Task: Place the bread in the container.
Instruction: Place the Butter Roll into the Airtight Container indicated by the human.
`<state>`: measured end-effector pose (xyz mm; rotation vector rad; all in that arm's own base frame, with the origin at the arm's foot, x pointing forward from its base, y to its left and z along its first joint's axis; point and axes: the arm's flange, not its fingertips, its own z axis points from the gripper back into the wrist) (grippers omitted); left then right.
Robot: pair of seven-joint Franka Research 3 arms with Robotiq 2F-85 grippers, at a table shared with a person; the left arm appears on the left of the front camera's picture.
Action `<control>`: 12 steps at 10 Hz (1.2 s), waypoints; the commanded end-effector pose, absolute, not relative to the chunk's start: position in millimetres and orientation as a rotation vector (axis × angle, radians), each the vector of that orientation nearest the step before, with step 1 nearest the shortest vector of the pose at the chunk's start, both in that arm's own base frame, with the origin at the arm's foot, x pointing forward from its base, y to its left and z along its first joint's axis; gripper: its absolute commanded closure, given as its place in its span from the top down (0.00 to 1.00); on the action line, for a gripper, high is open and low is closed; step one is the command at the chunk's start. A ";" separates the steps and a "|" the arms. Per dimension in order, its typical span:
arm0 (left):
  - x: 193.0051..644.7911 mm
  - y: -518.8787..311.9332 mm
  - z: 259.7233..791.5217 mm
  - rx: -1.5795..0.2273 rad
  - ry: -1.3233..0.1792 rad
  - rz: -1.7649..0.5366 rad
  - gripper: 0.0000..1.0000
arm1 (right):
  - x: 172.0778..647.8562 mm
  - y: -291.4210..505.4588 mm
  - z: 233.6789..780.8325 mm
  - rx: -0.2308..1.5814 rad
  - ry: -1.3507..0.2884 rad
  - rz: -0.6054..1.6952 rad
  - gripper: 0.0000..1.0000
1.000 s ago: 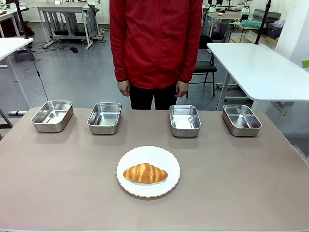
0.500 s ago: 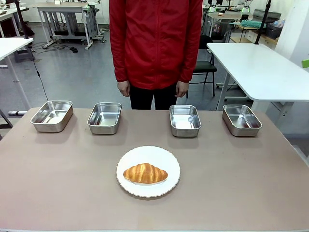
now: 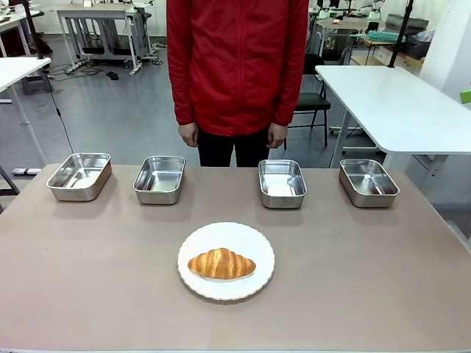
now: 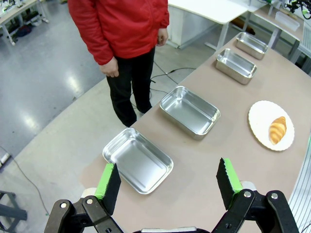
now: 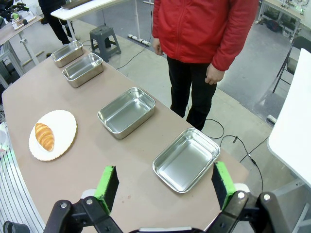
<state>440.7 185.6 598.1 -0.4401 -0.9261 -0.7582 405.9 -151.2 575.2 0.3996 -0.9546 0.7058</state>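
The bread (image 3: 221, 263), a golden-brown croissant, lies on a round white plate (image 3: 221, 234) at the table's near middle. Several alike steel containers stand in a row along the far edge, among them ones at the far left (image 3: 79, 176), left of middle (image 3: 160, 179) and right of middle (image 3: 282, 183); all look empty. My left gripper (image 4: 168, 179) hangs open high above the left end pan (image 4: 138, 160), with the bread (image 4: 278, 129) far off. My right gripper (image 5: 165, 184) is open above the right end pan (image 5: 186, 159), the bread (image 5: 45, 136) well to its side.
A person in a red jacket (image 3: 237, 66) stands at the far edge behind the middle pans, hands (image 3: 189, 134) hanging at the sides. Bare brown table (image 3: 353, 279) lies around the plate. A white table (image 3: 397, 103) stands behind on the right.
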 end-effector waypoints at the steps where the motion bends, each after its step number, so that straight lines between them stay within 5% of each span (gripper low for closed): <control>1: 439.5 185.9 598.7 -0.440 -0.929 -0.757 1.00 | 406.7 -150.8 575.5 0.407 -0.964 0.709 1.00; 12: 439.5 185.9 598.7 -0.440 -0.929 -0.757 1.00 | 406.7 -150.8 575.5 0.407 -0.964 0.709 1.00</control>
